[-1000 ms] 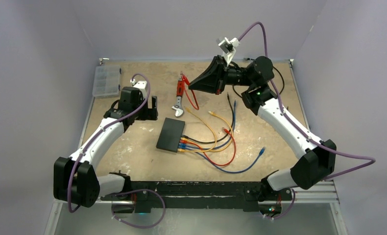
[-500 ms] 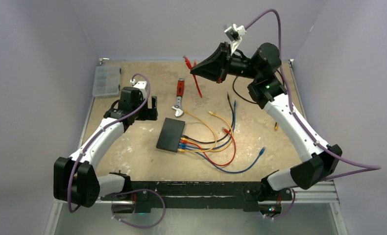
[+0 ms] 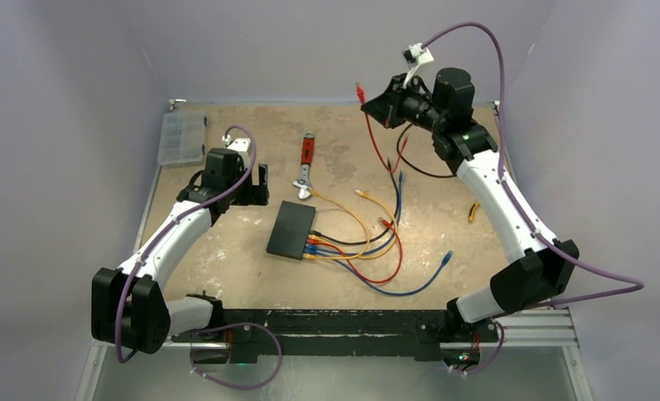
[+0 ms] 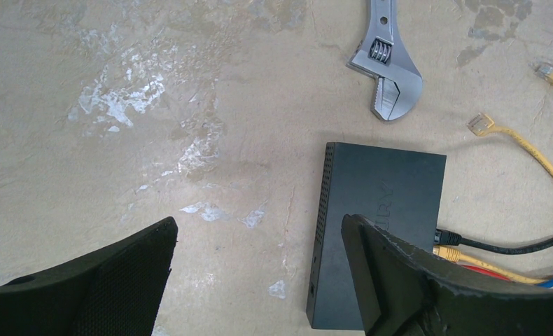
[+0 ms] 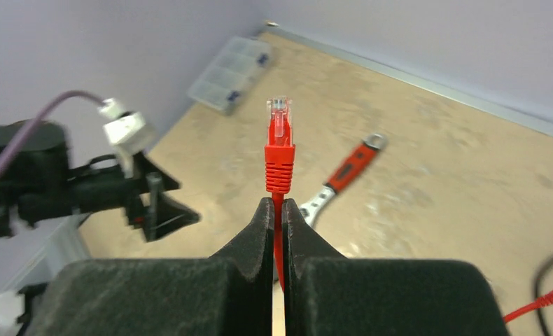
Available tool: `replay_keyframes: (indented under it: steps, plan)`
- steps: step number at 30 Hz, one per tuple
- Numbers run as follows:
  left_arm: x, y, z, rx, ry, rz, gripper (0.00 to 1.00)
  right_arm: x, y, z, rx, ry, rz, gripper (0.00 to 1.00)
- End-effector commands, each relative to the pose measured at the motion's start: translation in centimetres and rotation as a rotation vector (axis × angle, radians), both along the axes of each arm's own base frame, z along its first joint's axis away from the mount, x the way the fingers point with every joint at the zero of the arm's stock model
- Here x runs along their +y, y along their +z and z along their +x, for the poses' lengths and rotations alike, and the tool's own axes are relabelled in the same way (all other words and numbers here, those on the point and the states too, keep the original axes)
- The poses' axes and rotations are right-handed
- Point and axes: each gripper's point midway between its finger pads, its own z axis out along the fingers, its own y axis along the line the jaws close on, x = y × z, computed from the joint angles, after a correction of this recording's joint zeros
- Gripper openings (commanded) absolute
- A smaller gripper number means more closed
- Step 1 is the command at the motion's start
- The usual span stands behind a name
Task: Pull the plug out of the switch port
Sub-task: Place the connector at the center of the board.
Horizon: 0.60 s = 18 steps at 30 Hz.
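The black switch (image 3: pixel 291 230) lies flat mid-table, with several plugs (image 3: pixel 310 245) of black, yellow, red and blue cables in its right long edge. My left gripper (image 3: pixel 260 185) hovers to its upper left, open and empty. In the left wrist view the switch (image 4: pixel 386 203) lies under the right finger (image 4: pixel 400 280), and the left gripper (image 4: pixel 257 224) frames bare table. My right gripper (image 3: pixel 378 104) is raised at the back right, shut on a red cable (image 3: pixel 377 142) just below its plug (image 3: pixel 360 86). In the right wrist view that plug (image 5: pixel 279 150) stands free above the right gripper (image 5: pixel 277 201).
An adjustable wrench (image 3: pixel 306 167) with a red handle lies behind the switch. A clear compartment box (image 3: pixel 181 138) sits at the back left corner. Loose yellow, blue, red and black cables (image 3: pixel 393 251) sprawl right of the switch. Walls enclose the table on three sides.
My right arm has swung right and come down a little toward the back wall, carrying the red plug away from above the wrench. The left arm and the switch have stayed put.
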Motion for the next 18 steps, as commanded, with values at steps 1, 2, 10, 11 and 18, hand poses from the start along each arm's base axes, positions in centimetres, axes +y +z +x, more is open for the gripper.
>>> replay_keyframes:
  steps: [1, 2, 10, 11, 18]
  plan:
    - [0.2, -0.1, 0.0, -0.004, -0.005, 0.010, 0.88, -4.9, -1.2, 3.3, 0.013, -0.235, -0.066, 0.00]
    - [0.2, -0.2, 0.0, -0.002, -0.005, 0.010, 0.88, -5.8, -1.7, 3.8, 0.023, -0.273, -0.071, 0.00]
    - [0.1, -0.2, 0.1, 0.000, -0.007, 0.007, 0.88, -13.9, -4.8, 7.5, 0.088, -0.598, -0.122, 0.00]
    - [0.1, -0.3, 0.1, 0.001, -0.008, 0.008, 0.88, -14.6, -5.3, 7.9, 0.098, -0.624, -0.130, 0.00]
    - [0.1, -0.3, 0.1, 0.003, -0.009, 0.007, 0.88, -18.4, -8.0, 10.7, 0.147, -0.781, -0.189, 0.00]
